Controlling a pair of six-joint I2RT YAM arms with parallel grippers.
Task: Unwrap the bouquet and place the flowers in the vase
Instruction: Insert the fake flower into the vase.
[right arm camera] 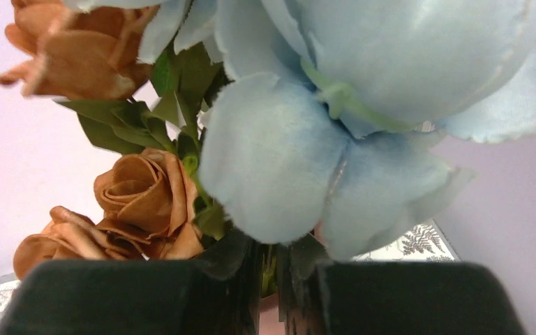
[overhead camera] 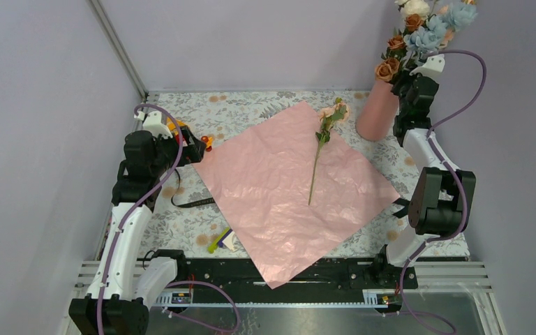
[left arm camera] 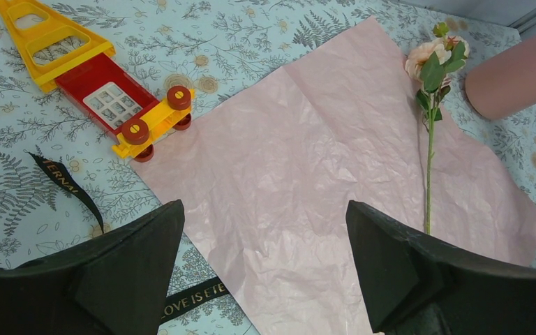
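Observation:
The bouquet's pink paper lies spread flat on the table, and the black ribbon lies loose off its left edge. One peach flower rests on the paper, bloom toward the back. The salmon pink vase stands at the back right. My right gripper is shut on the green stems of the other flowers just above the vase mouth. Blue and rust-brown blooms fill the right wrist view. My left gripper hangs open over the paper's left corner, holding nothing.
A yellow and red toy lies by the paper's back-left edge. A small green, white and purple item sits near the front. The floral tablecloth ends at walls behind and on both sides. A black rail runs along the front.

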